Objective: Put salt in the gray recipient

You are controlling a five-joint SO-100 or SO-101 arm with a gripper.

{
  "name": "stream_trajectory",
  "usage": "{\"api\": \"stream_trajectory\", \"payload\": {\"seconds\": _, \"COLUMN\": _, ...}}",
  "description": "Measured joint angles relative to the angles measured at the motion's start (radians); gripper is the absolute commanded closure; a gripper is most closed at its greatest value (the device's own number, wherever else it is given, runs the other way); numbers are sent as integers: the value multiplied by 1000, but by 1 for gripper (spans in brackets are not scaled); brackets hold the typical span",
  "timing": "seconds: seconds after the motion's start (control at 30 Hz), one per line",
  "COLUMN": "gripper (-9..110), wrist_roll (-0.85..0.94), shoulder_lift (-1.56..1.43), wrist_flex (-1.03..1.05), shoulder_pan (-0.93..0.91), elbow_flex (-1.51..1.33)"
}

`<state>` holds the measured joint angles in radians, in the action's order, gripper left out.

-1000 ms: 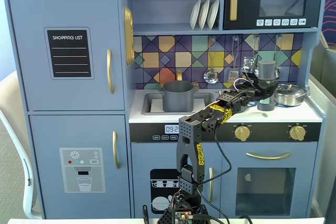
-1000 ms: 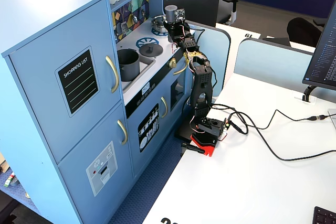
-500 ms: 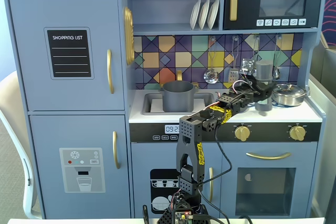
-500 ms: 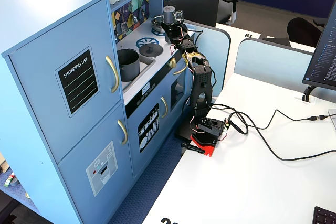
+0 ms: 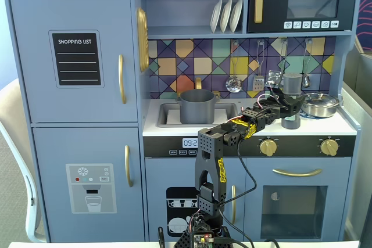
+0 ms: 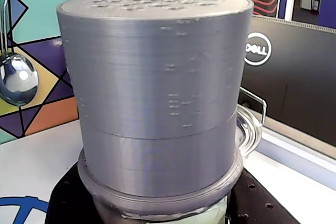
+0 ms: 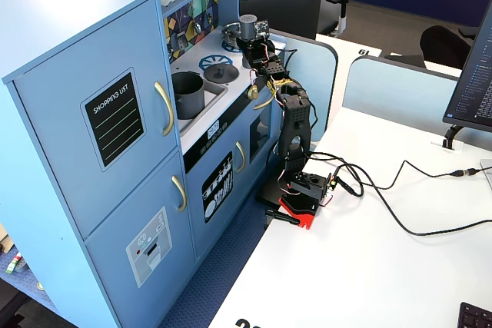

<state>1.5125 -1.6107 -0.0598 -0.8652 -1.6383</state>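
Observation:
The salt [image 5: 291, 94] is a tall dark gray shaker with a wider cap. It stands upright over the right side of the stove top, left of a shiny silver pan [image 5: 318, 104]. My gripper [image 5: 289, 107] is shut on its lower body. In the wrist view the salt [image 6: 157, 77] fills the frame, with black jaws on both sides of its base. From the side, the salt [image 7: 247, 27] rises above my gripper [image 7: 250, 44]. The gray recipient [image 5: 196, 106] sits in the sink, well to the left in the front fixed view; the gray recipient [image 7: 188, 94] is open-topped.
A flat gray lid [image 7: 221, 73] lies on the counter between sink and stove. Ladles and a spatula [image 5: 258, 79] hang on the tiled back wall just behind the salt. The microwave shelf [image 5: 299, 33] overhangs the stove. Gold knobs [image 5: 268, 147] line the front.
The gripper with the salt has sunk a little and shifted slightly left over the stove top. The pot, lid and pan have stayed put.

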Motion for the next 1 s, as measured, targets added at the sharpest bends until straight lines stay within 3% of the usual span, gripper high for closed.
{"api": "stream_trajectory", "payload": {"seconds": 0.13, "gripper": 65, "wrist_roll": -32, "shoulder_lift": -2, "wrist_flex": -9, "shoulder_pan": -9, "elbow_flex": -12}}
{"api": "stream_trajectory", "payload": {"seconds": 0.47, "gripper": 54, "wrist_roll": -81, "shoulder_lift": -9, "wrist_flex": 2, "shoulder_pan": -38, "elbow_flex": -52}}
{"api": "stream_trajectory", "payload": {"seconds": 0.73, "gripper": 60, "wrist_roll": -103, "shoulder_lift": -247, "wrist_flex": 224, "shoulder_pan": -38, "elbow_flex": -167}}
{"api": "stream_trajectory", "payload": {"seconds": 1.0, "gripper": 91, "wrist_roll": -98, "shoulder_lift": -735, "wrist_flex": 678, "shoulder_pan": -17, "elbow_flex": -359}}
